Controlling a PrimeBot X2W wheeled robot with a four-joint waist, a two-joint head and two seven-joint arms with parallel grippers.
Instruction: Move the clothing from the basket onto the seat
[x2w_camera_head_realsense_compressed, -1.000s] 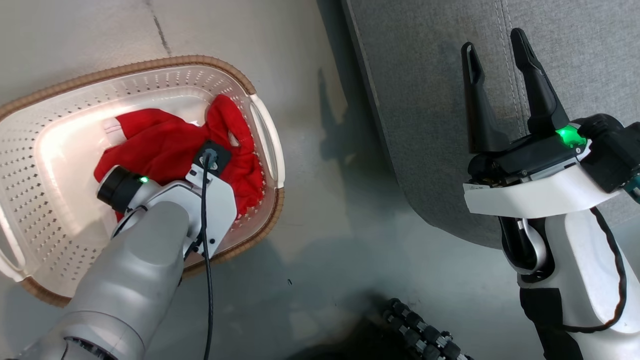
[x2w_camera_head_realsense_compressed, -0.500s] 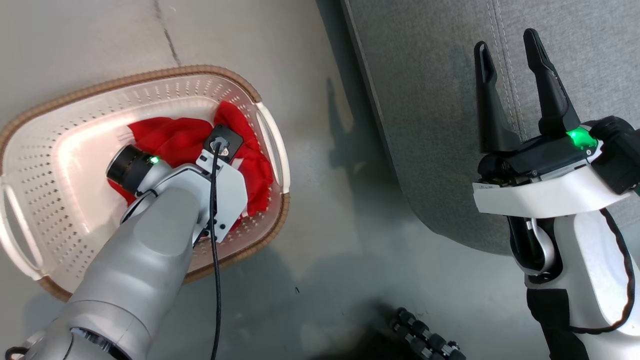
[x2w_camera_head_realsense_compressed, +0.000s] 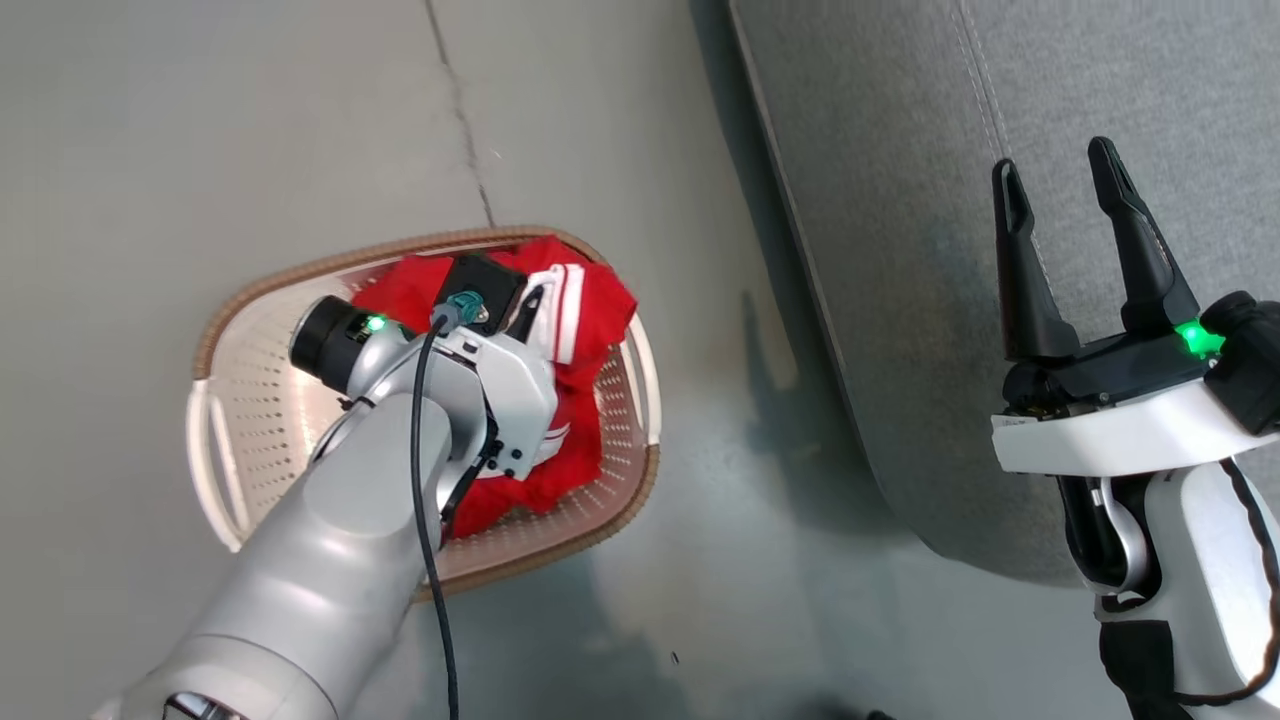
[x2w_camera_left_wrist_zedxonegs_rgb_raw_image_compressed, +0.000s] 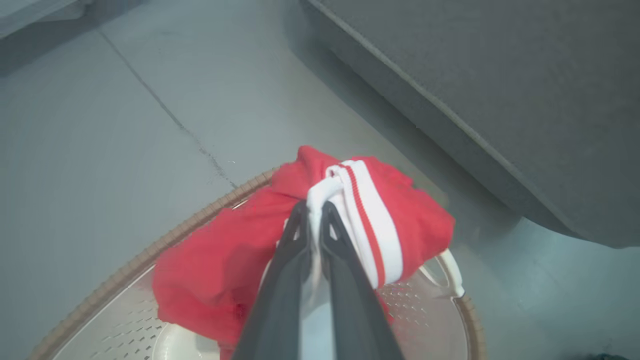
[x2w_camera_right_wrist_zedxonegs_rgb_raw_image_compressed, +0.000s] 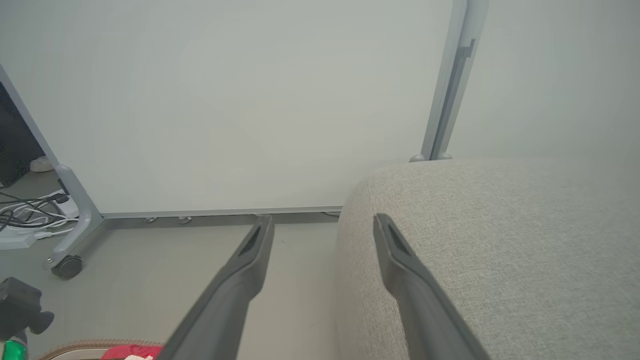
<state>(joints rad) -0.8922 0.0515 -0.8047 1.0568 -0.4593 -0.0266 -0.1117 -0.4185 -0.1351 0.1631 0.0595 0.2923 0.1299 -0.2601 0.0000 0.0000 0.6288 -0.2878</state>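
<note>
Head view: bright, even, diffuse light from overhead; sharp across the frame. Soft broad shadow on the floor (x2w_camera_head_realsense_compressed: 250, 120) along the left edge of the seat (x2w_camera_head_realsense_compressed: 900, 200) and at the near right of the basket (x2w_camera_head_realsense_compressed: 255, 420). Pale glow, close to clipping, on the basket's left inner wall. Small green lamp flare at the base of the right tool (x2w_camera_head_realsense_compressed: 1055, 165).

Left wrist view: cooler, dimmer, soft throughout; left tool (x2w_camera_left_wrist_zedxonegs_rgb_raw_image_compressed: 313, 210) out of focus, smeared toward the bottom edge; seat underexposed, dark; red of the clothing (x2w_camera_left_wrist_zedxonegs_rgb_raw_image_compressed: 215, 260) saturated, white trim bright.

Right wrist view: washed, low-contrast wall (x2w_camera_right_wrist_zedxonegs_rgb_raw_image_compressed: 225, 100); fingers (x2w_camera_right_wrist_zedxonegs_rgb_raw_image_compressed: 235, 290) slightly blurred; panel posts (x2w_camera_right_wrist_zedxonegs_rgb_raw_image_compressed: 75, 200) splayed outward by wide-angle distortion.
</note>
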